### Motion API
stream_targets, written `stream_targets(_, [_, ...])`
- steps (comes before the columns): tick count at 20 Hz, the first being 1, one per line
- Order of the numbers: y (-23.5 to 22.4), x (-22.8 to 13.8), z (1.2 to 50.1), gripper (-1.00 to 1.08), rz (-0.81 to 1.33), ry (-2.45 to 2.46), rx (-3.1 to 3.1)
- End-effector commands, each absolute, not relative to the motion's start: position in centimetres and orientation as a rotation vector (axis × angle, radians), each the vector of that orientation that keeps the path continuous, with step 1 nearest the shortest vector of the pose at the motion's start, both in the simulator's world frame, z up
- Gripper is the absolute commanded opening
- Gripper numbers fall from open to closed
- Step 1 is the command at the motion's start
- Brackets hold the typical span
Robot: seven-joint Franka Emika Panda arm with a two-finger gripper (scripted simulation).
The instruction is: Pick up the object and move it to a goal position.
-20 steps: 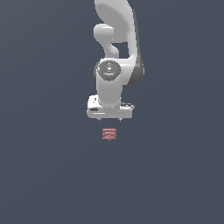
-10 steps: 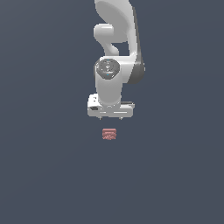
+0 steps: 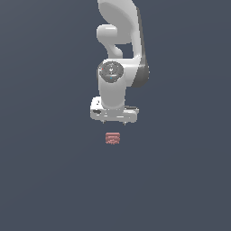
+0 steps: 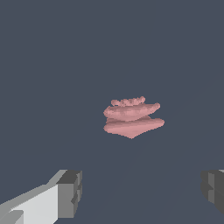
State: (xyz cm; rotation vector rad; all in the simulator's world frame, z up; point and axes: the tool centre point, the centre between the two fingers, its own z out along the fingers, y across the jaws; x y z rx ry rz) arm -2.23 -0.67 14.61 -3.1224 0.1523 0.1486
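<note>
The object [image 3: 112, 138] is a small dull red-pink block lying on the flat grey floor, just below the arm in the exterior view. In the wrist view it [image 4: 132, 118] looks like a layered pink lump with a bumpy upper edge. My gripper [image 3: 113, 121] hangs above and slightly behind it, apart from it. The wrist view shows the gripper [image 4: 140, 194] open wide, with one grey fingertip [image 4: 70, 192] and the other at the frame's edge, nothing between them.
The white arm [image 3: 118, 58] rises from the gripper to the top of the exterior view. The grey floor [image 3: 45, 171] spreads flat on all sides.
The gripper has stayed at about the same height above the object. The object has not moved.
</note>
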Motion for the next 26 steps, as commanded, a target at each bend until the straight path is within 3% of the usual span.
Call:
stream_targets(1, [-0.7,-2.2,14.5,1.0,0.146,0.207,-3.12])
stream_targets(26, [-0.9,-1.1,12.3,1.0,0.093,1.191,-2.908])
